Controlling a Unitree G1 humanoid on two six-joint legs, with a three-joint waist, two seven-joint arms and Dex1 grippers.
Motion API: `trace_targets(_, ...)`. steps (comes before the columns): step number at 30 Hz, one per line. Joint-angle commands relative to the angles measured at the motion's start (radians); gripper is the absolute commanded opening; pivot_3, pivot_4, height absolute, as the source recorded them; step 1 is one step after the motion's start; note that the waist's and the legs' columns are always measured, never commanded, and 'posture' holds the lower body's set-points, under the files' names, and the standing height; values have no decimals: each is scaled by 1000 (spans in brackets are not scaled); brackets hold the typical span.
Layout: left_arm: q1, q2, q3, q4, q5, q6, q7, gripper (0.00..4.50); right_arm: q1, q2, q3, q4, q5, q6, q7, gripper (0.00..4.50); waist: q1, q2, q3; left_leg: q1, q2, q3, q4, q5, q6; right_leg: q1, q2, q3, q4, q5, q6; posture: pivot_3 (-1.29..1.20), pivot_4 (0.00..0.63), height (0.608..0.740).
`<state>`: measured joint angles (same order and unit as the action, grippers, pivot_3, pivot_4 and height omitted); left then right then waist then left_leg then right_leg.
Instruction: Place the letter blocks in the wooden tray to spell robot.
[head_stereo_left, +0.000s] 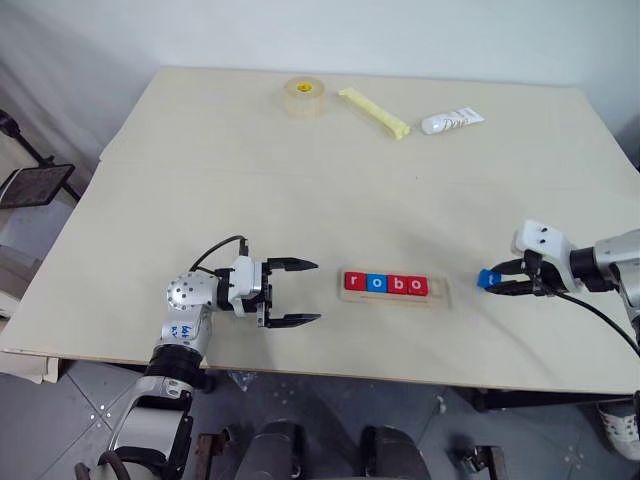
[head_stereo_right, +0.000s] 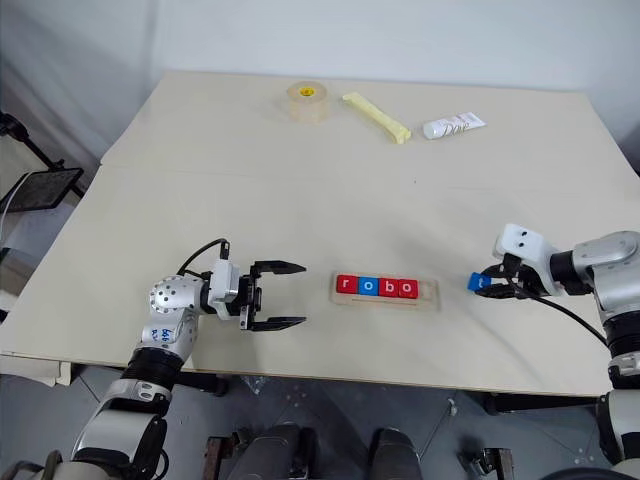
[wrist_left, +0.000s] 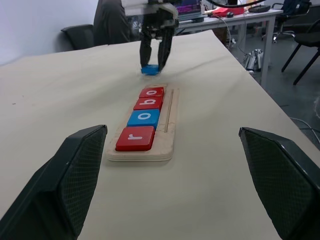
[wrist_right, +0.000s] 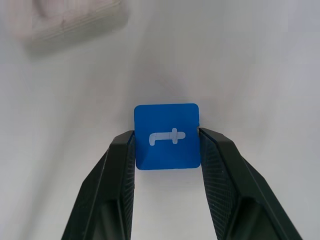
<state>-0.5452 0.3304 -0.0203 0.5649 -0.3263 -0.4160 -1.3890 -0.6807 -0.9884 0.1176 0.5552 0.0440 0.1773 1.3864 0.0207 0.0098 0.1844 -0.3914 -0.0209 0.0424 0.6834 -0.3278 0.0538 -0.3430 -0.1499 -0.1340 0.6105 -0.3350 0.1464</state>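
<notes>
While the left tool (head_stereo_left: 297, 292) hangs near the desk's (head_stereo_left: 300, 170) front edge with its fingers spread wide and nothing between them, it points sideways at the tray (head_stereo_left: 397, 297), with bare desk between the two. Four blocks sit in the tray in a row and read r (head_stereo_left: 353, 282), o (head_stereo_left: 375, 284), b (head_stereo_left: 396, 285), o (head_stereo_left: 417, 287); they run red, blue, red, red. The tray's right end slot is bare wood. Just right of that end, the right tool (wrist_right: 167, 145) pinches the blue t block (wrist_right: 167, 136) by two opposite edges; whether the block rests on the desk or hangs just above it cannot be told. Beyond the tray lies a broad bare stretch of desk. Along the far edge lie a tape roll (head_stereo_left: 305, 97), a yellow packet (head_stereo_left: 373, 112) and a white tube (head_stereo_left: 451, 121) whose print is too small to read.
</notes>
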Motion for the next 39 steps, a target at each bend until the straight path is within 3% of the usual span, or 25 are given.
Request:
trace_targets(1,-23,1,2,11,-6,-16,-2,4500,36,-24,-44,-211,61,159,0,1457,0,0,0,0,0,0,0,0,0,0,0,0,0,0,0,0,150,740)
trace_targets(4,-37,-6,1,33,-3,-24,-2,4500,87,-26,-41,-385,82,285,-19,1457,4,0,0,0,0,0,0,0,0,0,0,0,0,0,0,0,150,740)
trace_targets(10,-45,-20,-2,51,-2,-35,0,4500,126,-25,9,-542,85,410,-28,1457,3,0,0,-1,-1,-2,0,0,0,0,0,0,0,0,0,0,150,740)
trace_targets(22,-23,-26,-1,32,-1,-40,15,4500,45,15,119,-477,11,353,-66,1457,1,0,0,-1,-1,-2,0,0,0,0,0,0,0,0,0,0,150,740)
trace_targets(39,2,-31,-5,5,2,-41,49,4500,-13,60,165,-445,-12,322,-33,1457,2,0,0,-1,-1,-2,0,0,0,-1,0,0,1,0,0,0,150,740)
